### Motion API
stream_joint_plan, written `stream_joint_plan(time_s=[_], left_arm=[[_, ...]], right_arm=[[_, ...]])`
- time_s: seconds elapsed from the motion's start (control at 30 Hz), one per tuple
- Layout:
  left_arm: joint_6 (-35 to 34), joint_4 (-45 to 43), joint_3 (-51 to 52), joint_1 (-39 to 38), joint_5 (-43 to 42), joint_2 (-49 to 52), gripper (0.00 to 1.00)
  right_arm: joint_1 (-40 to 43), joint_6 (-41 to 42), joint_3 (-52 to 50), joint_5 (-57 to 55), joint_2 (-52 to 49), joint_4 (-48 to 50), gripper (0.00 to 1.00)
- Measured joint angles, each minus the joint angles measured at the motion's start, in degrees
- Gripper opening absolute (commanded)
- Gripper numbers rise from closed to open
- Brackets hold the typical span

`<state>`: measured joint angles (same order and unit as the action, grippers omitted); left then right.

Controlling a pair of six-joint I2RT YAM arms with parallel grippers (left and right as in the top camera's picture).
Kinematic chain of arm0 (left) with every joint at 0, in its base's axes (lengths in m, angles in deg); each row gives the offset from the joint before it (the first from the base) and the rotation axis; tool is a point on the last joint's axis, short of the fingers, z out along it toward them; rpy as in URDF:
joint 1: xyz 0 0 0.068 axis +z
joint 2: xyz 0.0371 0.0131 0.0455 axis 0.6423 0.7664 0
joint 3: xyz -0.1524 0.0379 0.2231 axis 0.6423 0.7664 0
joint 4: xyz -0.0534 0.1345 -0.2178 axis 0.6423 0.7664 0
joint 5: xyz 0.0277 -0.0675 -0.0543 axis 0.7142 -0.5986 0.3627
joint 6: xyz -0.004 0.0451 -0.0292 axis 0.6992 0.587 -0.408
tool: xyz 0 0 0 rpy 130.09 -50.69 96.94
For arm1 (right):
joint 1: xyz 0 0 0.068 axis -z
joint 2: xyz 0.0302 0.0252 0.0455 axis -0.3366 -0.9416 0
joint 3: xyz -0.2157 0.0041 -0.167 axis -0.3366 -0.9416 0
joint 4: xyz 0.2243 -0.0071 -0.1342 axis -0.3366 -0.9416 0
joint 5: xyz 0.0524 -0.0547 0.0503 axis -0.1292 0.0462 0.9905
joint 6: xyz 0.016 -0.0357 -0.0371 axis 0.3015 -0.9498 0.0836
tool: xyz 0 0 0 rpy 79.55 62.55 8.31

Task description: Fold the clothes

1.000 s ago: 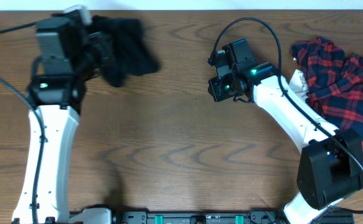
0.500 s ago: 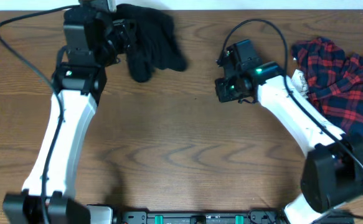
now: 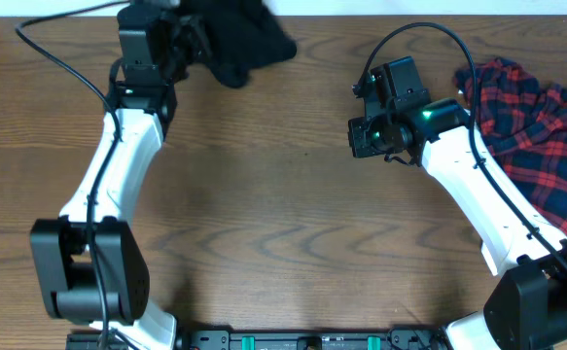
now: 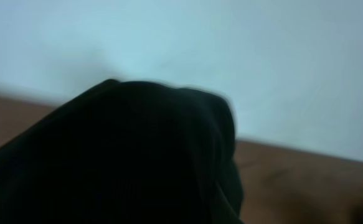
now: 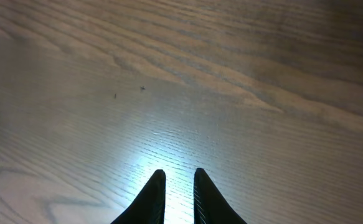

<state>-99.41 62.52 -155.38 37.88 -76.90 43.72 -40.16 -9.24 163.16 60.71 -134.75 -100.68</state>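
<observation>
The left gripper (image 3: 190,43) is clamped on the black shirt (image 3: 239,37), which is bunched in a lump at the table's (image 3: 283,233) far edge, near 11 o'clock. From above it is hard to tell whether any of the cloth rests on the wood. In the left wrist view dark fabric fills the lower left. The right gripper (image 5: 179,182) hovers over bare wood near 1 o'clock, its fingers almost together with nothing between them. The plaid piece (image 3: 541,117) lies heaped at 3 o'clock.

The step in hand looks like positioning the shirt for spreading; no fold is made yet. Next, the shirt needs laying toward the centre. The right gripper must then open and take a second edge, so both arms can pull the shirt flat.
</observation>
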Motion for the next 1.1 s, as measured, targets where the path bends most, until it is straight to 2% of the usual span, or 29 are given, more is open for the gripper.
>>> stream_joint_plan(time_s=[0.33,0.63,0.93,0.97,1.0,1.03,1.07,1.1], left_arm=[[-0.1,23.9,-0.1,9.8,9.5,2.6,0.06],[-0.2,31.6,0.7,10.4,12.6,2.6,0.06],[-0.2,43.5,1.5,10.4,22.8,2.6,0.07],[-0.1,44.7,1.5,10.4,23.5,2.6,0.1],[-0.1,45.7,1.5,10.4,24.0,2.6,0.26],[0.1,46.5,1.5,10.4,24.5,2.6,0.46],[0.0,47.0,1.5,10.4,25.0,2.6,0.72],[-0.1,47.5,1.5,10.4,25.3,2.6,0.9]], right_arm=[[0.0,0.0,0.0,-0.8,0.0,-0.5,0.16],[0.0,0.0,0.0,-1.2,0.0,-1.1,0.15],[0.0,0.0,0.0,-1.6,0.0,-1.5,0.15],[0.0,0.0,0.0,-1.7,0.0,-1.5,0.15],[0.0,0.0,0.0,-1.7,0.0,-1.5,0.15],[0.0,0.0,0.0,-1.7,0.0,-1.5,0.15],[0.0,0.0,0.0,-1.7,0.0,-1.5,0.15],[0.0,0.0,0.0,-1.7,0.0,-1.5,0.15]])
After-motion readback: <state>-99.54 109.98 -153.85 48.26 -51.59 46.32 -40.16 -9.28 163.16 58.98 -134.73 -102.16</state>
